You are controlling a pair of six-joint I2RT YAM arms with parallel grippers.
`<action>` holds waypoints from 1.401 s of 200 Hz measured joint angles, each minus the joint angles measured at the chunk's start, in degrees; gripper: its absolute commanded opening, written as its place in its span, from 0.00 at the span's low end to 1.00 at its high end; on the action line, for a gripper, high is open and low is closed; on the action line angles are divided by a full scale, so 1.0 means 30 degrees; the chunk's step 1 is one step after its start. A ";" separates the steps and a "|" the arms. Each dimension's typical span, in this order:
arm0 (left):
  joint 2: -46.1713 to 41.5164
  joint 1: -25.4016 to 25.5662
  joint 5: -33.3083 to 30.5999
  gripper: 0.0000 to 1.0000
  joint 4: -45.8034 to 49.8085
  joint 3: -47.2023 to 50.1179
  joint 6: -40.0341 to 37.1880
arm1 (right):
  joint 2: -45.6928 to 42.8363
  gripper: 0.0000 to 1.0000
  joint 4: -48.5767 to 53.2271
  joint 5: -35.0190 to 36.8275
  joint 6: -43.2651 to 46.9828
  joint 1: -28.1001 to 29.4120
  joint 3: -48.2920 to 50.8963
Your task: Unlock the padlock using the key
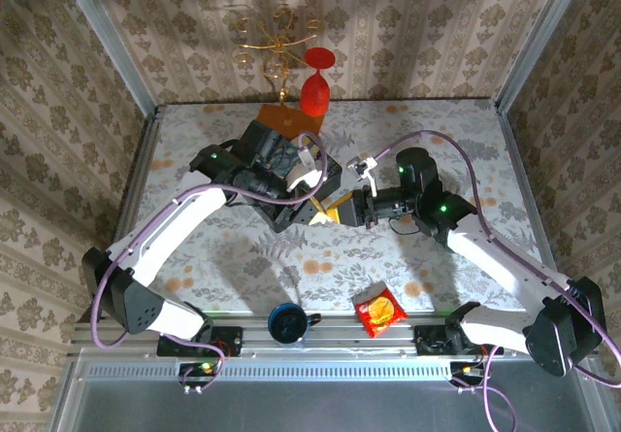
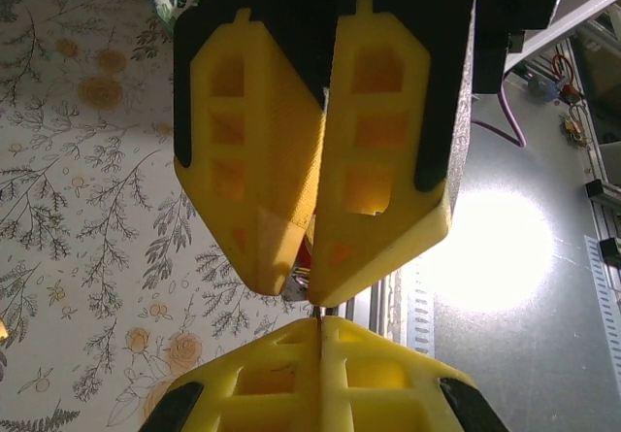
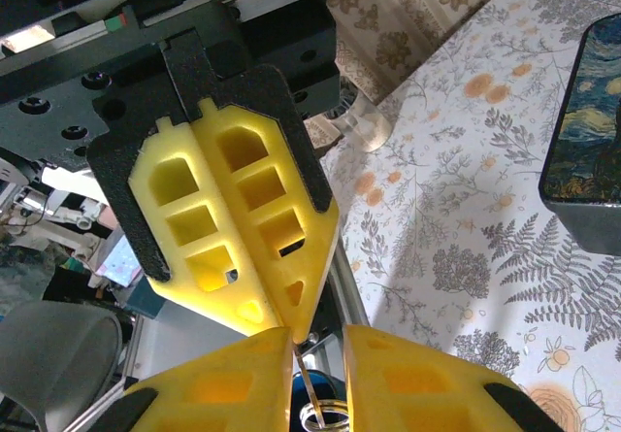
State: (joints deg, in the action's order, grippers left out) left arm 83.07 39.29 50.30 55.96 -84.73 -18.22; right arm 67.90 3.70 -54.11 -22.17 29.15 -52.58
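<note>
Key (image 2: 298,284) held over table (image 1: 427,131) where both grippers meet tip to tip. Only small silvery bit seen, from left wrist, nipped in nearly closed left gripper. From right wrist, thin silver rod (image 3: 303,374) with end loop seen, clamped by nearly closed left gripper (image 2: 320,335). Dark-blue box (image 3: 587,160) just beside.

Centre barred by left fingers (image 1: 319,205) and right fingers (image 1: 343,214), tip to tip, beside dark-blue box (image 3: 587,121). Red goblet (image 1: 315,87) guards far edge, blue cup (image 1: 286,322) and snack packet (image 1: 378,311) near edge. Bench (image 1: 466,141) far corners open.
</note>
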 measured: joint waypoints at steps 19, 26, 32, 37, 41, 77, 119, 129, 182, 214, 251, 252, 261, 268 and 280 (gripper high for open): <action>0.0044 -0.0102 0.0189 0.00 -0.0007 0.0000 0.0000 | 0.0000 0.21 0.0182 -0.0095 0.0175 0.0000 0.0007; 0.0044 -0.0138 0.0270 0.00 -0.0007 0.0000 0.0000 | 0.0000 0.20 0.0291 -0.0117 0.0291 0.0000 0.0000; 0.0044 -0.0175 0.0306 0.00 -0.0007 0.0000 0.0000 | 0.0000 0.20 0.0335 -0.0124 0.0357 0.0000 0.0007; 0.0044 -0.0240 0.0328 0.00 -0.0007 0.0000 0.0000 | 0.0000 0.19 0.0357 -0.0131 0.0364 0.0007 0.0007; 0.0044 -0.0262 0.0335 0.00 -0.0007 0.0000 0.0000 | 0.0000 0.19 0.0372 -0.0131 0.0415 0.0015 0.0007; 0.0044 -0.0379 0.0503 0.00 -0.0007 0.0000 0.0007 | 0.0000 0.13 0.0423 -0.0146 0.0576 0.0015 0.0000; 0.0044 -0.0503 0.0568 0.00 -0.0007 0.0000 0.0066 | 0.0000 0.00 0.0386 -0.0357 0.0831 0.0015 -0.0015; 0.0044 -0.0539 0.0648 0.00 -0.0029 0.0000 0.0160 | 0.0000 0.00 0.0379 -0.0364 0.0845 0.0015 -0.0029; -0.0386 -0.1443 0.0860 0.84 -0.2448 0.1115 0.2331 | -0.0022 0.00 0.0313 0.0095 0.0532 -0.0182 -0.0029; -0.1843 -0.2579 -0.0299 1.00 -0.6120 0.3133 0.5989 | -0.0007 0.00 0.0262 0.0270 -0.0590 -0.1435 0.0306; -0.3402 -0.2565 -0.5457 1.00 -1.0695 0.6295 1.2203 | 0.0503 0.00 0.0299 0.1013 -0.1821 -0.2805 0.1362; -0.3402 -0.2550 -0.5566 1.00 -1.0746 0.6339 1.2291 | 0.0510 0.00 0.0306 0.1042 -0.1836 -0.2812 0.1384; -0.3388 -0.2164 -0.7286 1.00 -1.1540 0.7060 1.3617 | 0.0568 0.00 0.0379 0.1464 -0.1909 -0.2878 0.1683; -0.3351 -0.1698 -0.8655 1.00 -1.2021 0.7577 1.4440 | 0.0568 0.00 0.0452 0.1843 -0.1989 -0.2885 0.1931; -0.3271 -0.0357 -1.1475 0.95 -1.2597 0.8459 1.5941 | 0.0539 0.00 0.0444 0.2565 -0.2055 -0.2892 0.2324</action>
State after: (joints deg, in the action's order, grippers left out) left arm 73.25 38.22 15.88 18.17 -59.35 29.61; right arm 69.52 5.04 -46.41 -28.34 20.47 -45.60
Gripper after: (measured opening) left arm 0.991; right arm 0.060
